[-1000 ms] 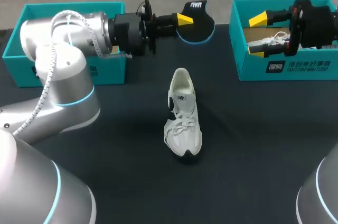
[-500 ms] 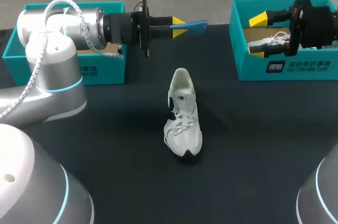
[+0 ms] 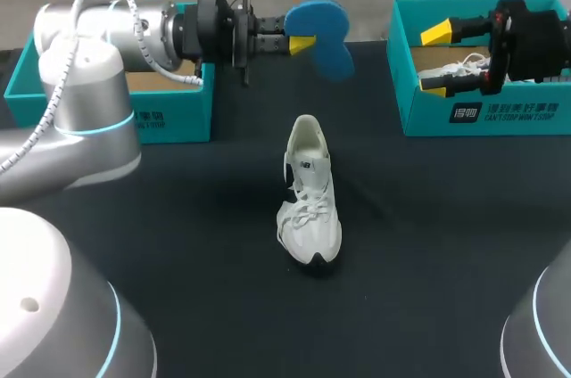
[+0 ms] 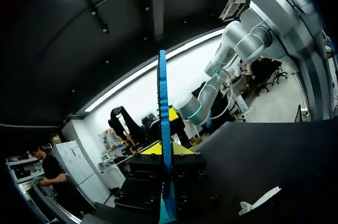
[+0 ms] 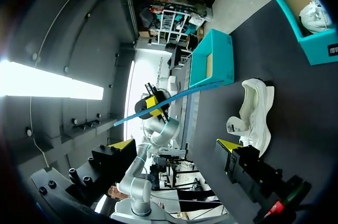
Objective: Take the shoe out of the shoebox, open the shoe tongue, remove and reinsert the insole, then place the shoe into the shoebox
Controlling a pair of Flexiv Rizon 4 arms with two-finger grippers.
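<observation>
**A:** Where is the insole point(image 3: 323, 32)?

**B:** It is clamped in the left fingers point(image 3: 302, 42), raised over the far edge of the desk point(image 3: 178, 235). In the left wrist view it is edge-on, a thin blue strip running straight out from between the two tips.

**A:** And the shoe point(image 3: 310, 204)?

**B:** It sits mid-desk, laces up, with its long axis running near to far. The toe points toward the robot and the heel opening toward the far side. That opening faces the insole, which hangs beyond and above the heel, slightly to its right and not touching it.

**A:** Which arm is nearer?

**B:** The left. The right fingers point(image 3: 435, 33) stand wide apart with nothing between them, over the right-hand shoebox point(image 3: 464, 115), well apart from the shoe.

**A:** So what does the next move turn on?

**B:** I judge that reinsertion comes next. The insole slants across the shoe's line, so it would have to turn along that axis. Then it would come down toward the robot, into the opening. I'd expect the collar to snag the leading end if the angle is off.
</observation>
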